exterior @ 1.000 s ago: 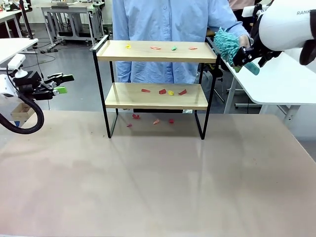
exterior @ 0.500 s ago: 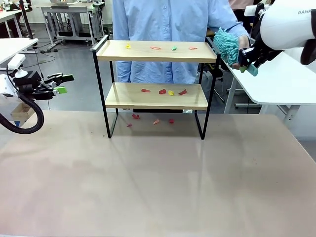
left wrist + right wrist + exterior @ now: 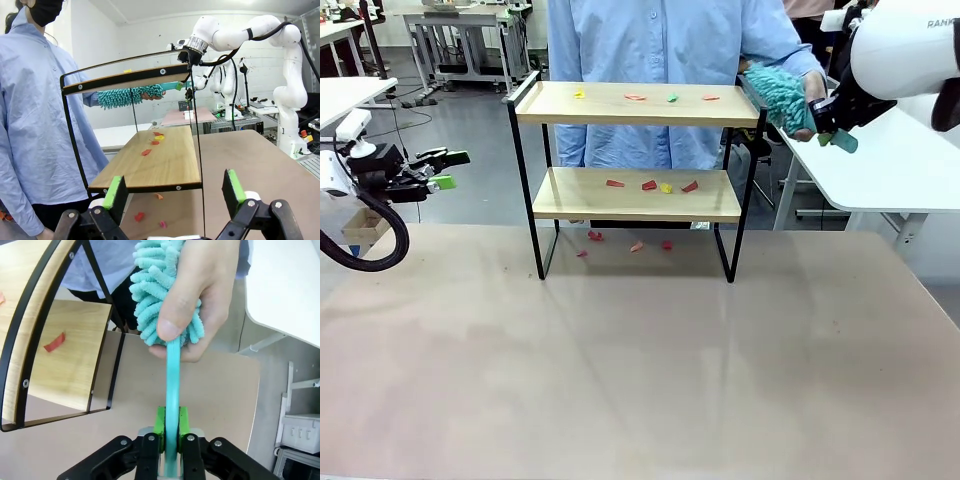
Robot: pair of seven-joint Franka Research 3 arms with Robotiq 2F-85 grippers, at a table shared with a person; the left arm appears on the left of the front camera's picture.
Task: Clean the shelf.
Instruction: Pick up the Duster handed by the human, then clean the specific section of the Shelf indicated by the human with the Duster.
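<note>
Right wrist view: right end effector [image 3: 171,422] grips the duster [image 3: 150,270]; a hand [image 3: 200,295] holds it too. Left end effector [image 3: 175,192] is spread wide. Next it likely sweeps the shelf [image 3: 65,375].

The right jaws have clamped the duster [image 3: 778,95] handle — head tipped lower.

Bright, even indoor light falls from overhead in all views; on the tan table [image 3: 620,380] a pale, soft-edged sheen lies in front of the shelf [image 3: 630,105], with only a faint shadow beneath it; the white arm shell above the right gripper [image 3: 825,115] is almost blown out. Beyond the left gripper [image 3: 172,187] the wide lens bows the shelf's black frame. Just ahead of the right gripper the duster [image 3: 152,300] is sharp; the person's hand [image 3: 205,295], close to the lens, looks slightly soft; the white side table [image 3: 285,285] to its right is washed out.
</note>
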